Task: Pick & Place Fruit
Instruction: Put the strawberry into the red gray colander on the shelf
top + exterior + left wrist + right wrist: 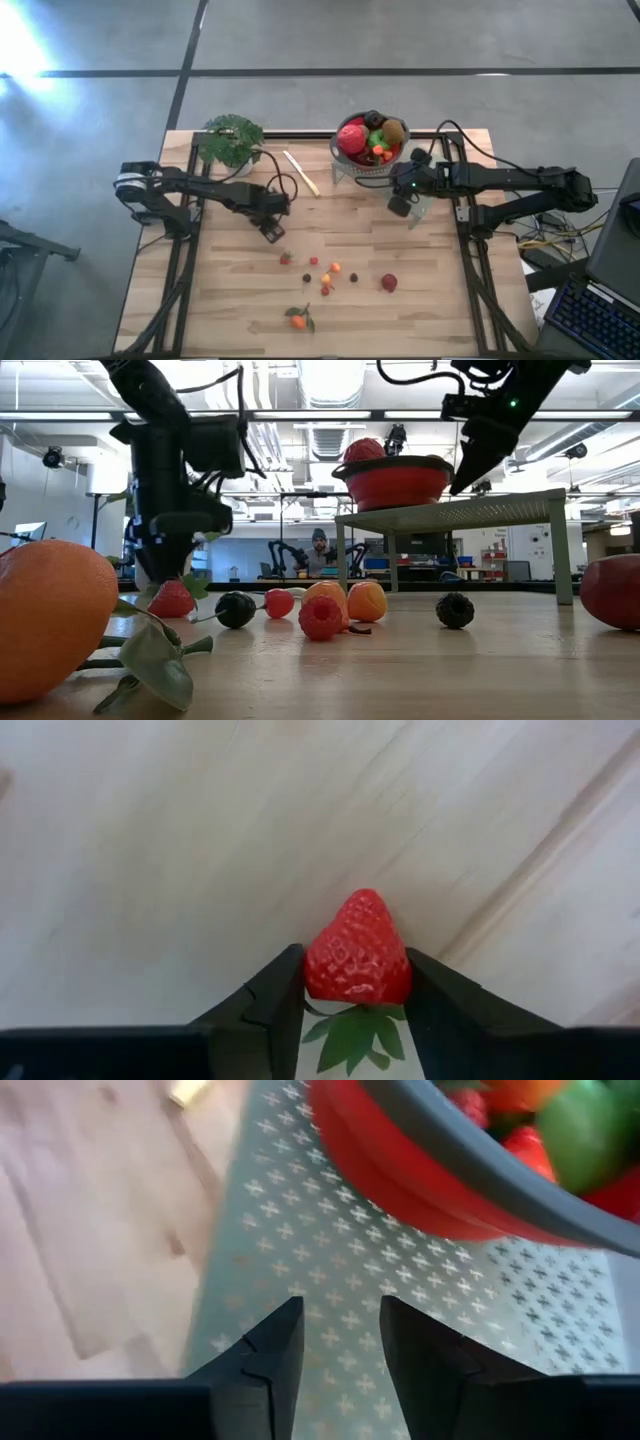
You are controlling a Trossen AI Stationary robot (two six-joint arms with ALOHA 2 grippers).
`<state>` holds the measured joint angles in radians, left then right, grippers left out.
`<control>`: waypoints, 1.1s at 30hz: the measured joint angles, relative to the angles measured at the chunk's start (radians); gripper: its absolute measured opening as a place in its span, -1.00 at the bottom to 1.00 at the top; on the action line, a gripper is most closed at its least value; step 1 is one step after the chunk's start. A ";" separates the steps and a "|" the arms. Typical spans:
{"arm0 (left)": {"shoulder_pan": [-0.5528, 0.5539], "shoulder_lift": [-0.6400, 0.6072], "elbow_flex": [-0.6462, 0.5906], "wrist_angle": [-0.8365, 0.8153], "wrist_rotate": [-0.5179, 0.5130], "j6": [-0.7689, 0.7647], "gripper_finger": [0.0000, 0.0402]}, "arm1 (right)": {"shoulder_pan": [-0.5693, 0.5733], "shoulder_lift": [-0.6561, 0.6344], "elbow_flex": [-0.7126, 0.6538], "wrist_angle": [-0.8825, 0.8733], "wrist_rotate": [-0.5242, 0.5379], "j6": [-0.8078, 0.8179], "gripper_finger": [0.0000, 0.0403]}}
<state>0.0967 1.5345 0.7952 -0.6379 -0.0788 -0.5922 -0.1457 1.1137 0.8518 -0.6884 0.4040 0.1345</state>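
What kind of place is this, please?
Probably a robotics lab: exposed ceiling ducts overhead, another robot rig with a person in the background, and a keyboard beside the wooden table.

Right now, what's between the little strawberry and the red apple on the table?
High view: a dark berry and small orange and red berries lie between strawberry and apple.

Grey floor fills most of the high view's lower left; small scattered fruit point(325, 280) clutters lower centre, while the raised perforated metal stand point(345, 172) blocks upper centre.
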 joint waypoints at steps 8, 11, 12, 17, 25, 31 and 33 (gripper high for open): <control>0.000 -0.002 0.000 0.182 0.062 0.069 -0.15 | 0.076 0.000 -0.062 0.233 -0.291 -0.100 -0.25; 0.000 -0.004 0.000 0.278 0.134 0.096 -0.20 | 0.140 0.000 -0.075 0.316 -0.335 -0.151 -0.23; 0.000 -0.006 0.000 0.309 0.160 0.102 -0.22 | 0.164 0.000 -0.076 0.338 -0.334 -0.172 -0.23; 0.000 -0.019 0.000 0.481 0.310 0.110 -0.24 | 0.291 0.001 -0.077 0.461 -0.334 -0.286 -0.28; 0.000 -0.020 0.001 0.896 0.538 0.044 -0.19 | 0.429 0.002 -0.078 0.582 -0.322 -0.361 -0.40; -0.001 -0.020 0.011 1.121 0.613 -0.011 -0.22 | 0.443 0.002 -0.078 0.614 -0.318 -0.375 -0.34; -0.001 -0.019 0.032 1.121 0.613 -0.005 -0.21 | 0.443 0.002 -0.078 0.625 -0.294 -0.375 -0.29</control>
<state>0.0959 1.5154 0.8268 0.4828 0.5343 -0.5972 0.2974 1.1156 0.7738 -0.0636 0.1101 -0.2405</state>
